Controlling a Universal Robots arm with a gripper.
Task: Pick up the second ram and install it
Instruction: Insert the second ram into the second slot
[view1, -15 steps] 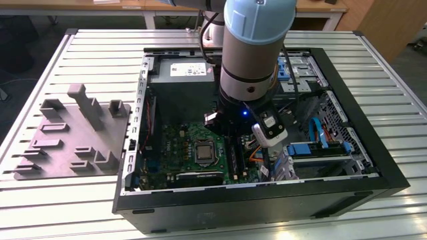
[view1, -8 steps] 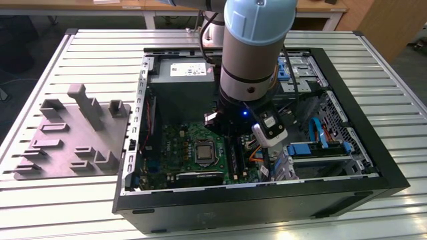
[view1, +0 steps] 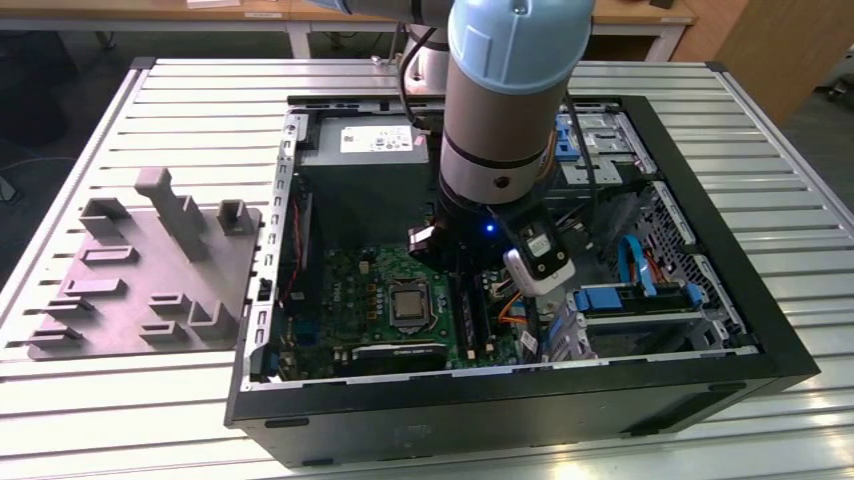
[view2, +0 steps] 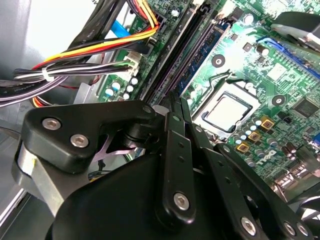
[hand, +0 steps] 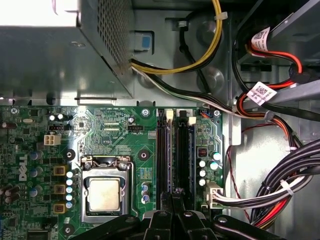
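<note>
I am reaching my arm (view1: 514, 100) down into the open computer case (view1: 727, 330), which is lying on the slatted metal table (view1: 200, 100) with a grey moulded fixture (view1: 147, 270) sitting beside it toward the exterior view's left. My gripper (view2: 176, 97) is hanging low over the green motherboard (hand: 100, 130), and I am holding its two black fingers (view2: 172, 145) pressed together, tip against tip, with nothing showing between them (no gap that I can make out in either wrist view). The tips are pointing at the middle of the long black memory sockets (hand: 182, 150), which are running side by side between the processor (hand: 104, 194) and the board's edge. The second ram (view2: 200, 57) is standing on edge in that row of sockets, on the processor's side, its blue face and row of chips showing in the second wrist view just beyond my fingertips. I cannot tell whether the tips are touching its top edge, or whether it is sitting fully down in its socket. The grey power supply (hand: 50, 55) is lying past the far end of the sockets, and a thick bundle of black, red and orange cables (hand: 295, 175) is running along the case on the side away from the processor.
</note>
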